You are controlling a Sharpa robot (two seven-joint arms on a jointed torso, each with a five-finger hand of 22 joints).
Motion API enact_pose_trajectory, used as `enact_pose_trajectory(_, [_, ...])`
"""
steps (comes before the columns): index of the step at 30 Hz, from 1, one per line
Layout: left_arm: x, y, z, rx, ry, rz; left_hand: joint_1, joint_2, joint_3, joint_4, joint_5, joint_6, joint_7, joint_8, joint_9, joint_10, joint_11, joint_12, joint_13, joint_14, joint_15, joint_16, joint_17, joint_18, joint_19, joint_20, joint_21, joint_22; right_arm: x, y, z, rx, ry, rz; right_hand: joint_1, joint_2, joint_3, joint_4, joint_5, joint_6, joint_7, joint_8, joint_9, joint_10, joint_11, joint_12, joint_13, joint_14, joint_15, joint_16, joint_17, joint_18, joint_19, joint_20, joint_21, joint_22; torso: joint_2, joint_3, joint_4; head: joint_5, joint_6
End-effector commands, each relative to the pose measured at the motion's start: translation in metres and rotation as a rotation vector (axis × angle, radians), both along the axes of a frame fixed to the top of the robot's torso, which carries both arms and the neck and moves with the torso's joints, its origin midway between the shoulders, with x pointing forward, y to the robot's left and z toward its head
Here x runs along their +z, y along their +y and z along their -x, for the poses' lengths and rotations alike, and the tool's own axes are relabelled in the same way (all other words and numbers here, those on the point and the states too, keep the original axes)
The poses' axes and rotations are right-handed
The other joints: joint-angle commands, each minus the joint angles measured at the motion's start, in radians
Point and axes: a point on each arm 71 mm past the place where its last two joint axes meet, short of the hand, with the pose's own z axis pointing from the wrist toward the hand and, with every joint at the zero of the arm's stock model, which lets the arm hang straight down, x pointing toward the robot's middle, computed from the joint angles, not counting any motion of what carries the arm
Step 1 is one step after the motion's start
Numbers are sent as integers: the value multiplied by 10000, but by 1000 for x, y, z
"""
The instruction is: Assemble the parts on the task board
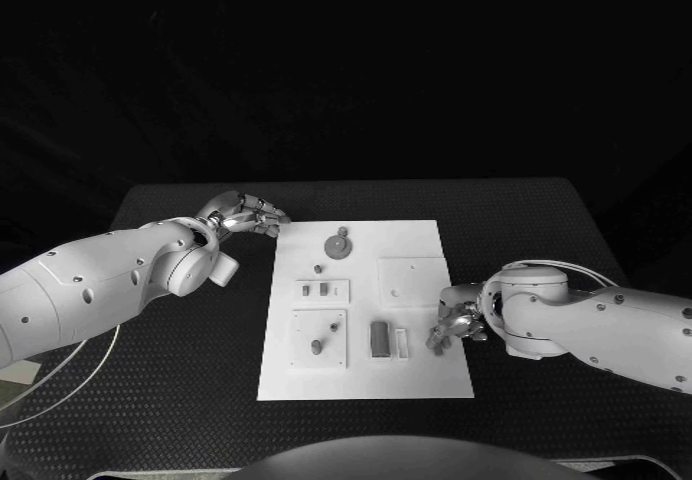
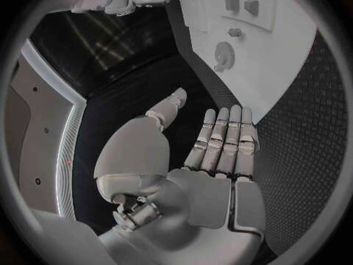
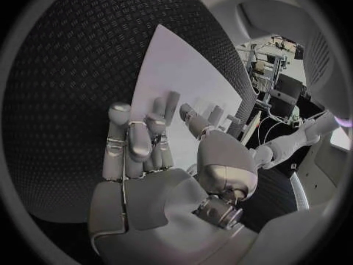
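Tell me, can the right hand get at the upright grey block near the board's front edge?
Probably yes. The right hand is open at the task board's right edge, and the grey block stands just beside it with a narrow white tray between.

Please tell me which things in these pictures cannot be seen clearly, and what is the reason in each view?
- Head view: the fingers of the right hand at the task board edge curl inward; whether they pinch anything is too small to tell.
- Head view: the small parts on the board are too small to tell their shapes.
- Right wrist view: the right hand's own fingers cover the near board.
- Left wrist view: the left hand holds nothing; the far board end is cut off.
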Motion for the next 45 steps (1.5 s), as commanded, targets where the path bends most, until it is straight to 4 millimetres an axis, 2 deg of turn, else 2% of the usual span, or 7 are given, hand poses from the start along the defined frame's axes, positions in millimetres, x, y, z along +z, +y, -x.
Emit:
enact_pose_trajectory(1, [0,-3,1,-172,22,129,-65,11,6,52,40,4,147,46,-8,-7,-3,34,-17,-35,-1,-42,10,178,-67,15,34,-11,-18,-5,9,637,99,1218,166,36,-13,-127,62,-99,61,-83,-29,61,-27,20,-16,-33,-48,-8,-22,260,-53,8,46,193,-2,-3,5,-10,-19])
enact_pose_trajectory(20, [0,-2,1,-183,81,118,-71,12,-3,59,40,-3,149,44,-12,-5,-3,34,-20,-34,-1,-46,20,178,-68,16,35,-14,-26,3,13,1362,-479,1764,1072,77,-106,-245,63,-140,82,-160,2,50,-6,3,-58,-107,-29,-52,-152,260,-121,39,73,186,-4,-4,-1,-41,-52])
enact_pose_trajectory(23, [0,-2,1,-187,86,118,-72,11,-4,59,40,-7,150,42,-13,-4,-4,34,-20,-33,-2,-46,22,179,-68,16,35,-15,-26,4,14,1290,-425,1572,1570,251,-49,-261,64,-299,123,-271,-37,32,29,-10,-74,-155,-4,-74,-209,260,-162,33,78,191,-2,0,4,-55,-58])
enact_pose_trajectory(27, [0,-2,1,-185,92,114,-73,12,-6,61,40,-11,152,40,-14,-3,-4,34,-20,-32,-2,-47,24,179,-67,16,36,-16,-26,5,15,896,-107,954,2125,704,-20,-274,66,-396,179,-374,-102,35,86,9,-74,-153,56,-57,-176,260,-209,48,104,202,-3,6,6,-61,-60])
enact_pose_trajectory(31, [0,-2,1,-187,97,114,-73,15,-6,62,40,-14,153,39,-15,-2,-4,35,-21,-31,-3,-47,26,179,-67,15,36,-16,-26,5,17,407,255,239,2517,1047,174,-263,66,-361,174,-389,-128,47,83,21,-79,-158,59,-51,-172,260,-249,65,112,198,1,10,5,-61,-57])
enact_pose_trajectory(36, [0,-2,0,-193,107,113,-74,18,-7,65,40,-19,155,36,-16,-1,-5,35,-21,-29,-3,-47,30,180,-65,15,38,-17,-25,3,18,-490,477,-787,2571,1131,324,-258,65,-302,175,-385,-147,77,86,36,-86,-131,66,-38,-129,260,-243,110,128,194,0,5,9,-67,-65])
enact_pose_trajectory(45, [-1,-2,0,-200,119,112,-72,21,-9,66,40,-23,156,35,-18,0,-5,34,-23,-27,-4,-48,34,181,-64,14,39,-18,-15,-1,12,-1832,604,-2048,2588,1107,391,-265,64,-207,150,-357,-151,143,62,79,-83,-60,48,-4,-52,260,-204,117,167,195,-1,-4,8,-62,-72])
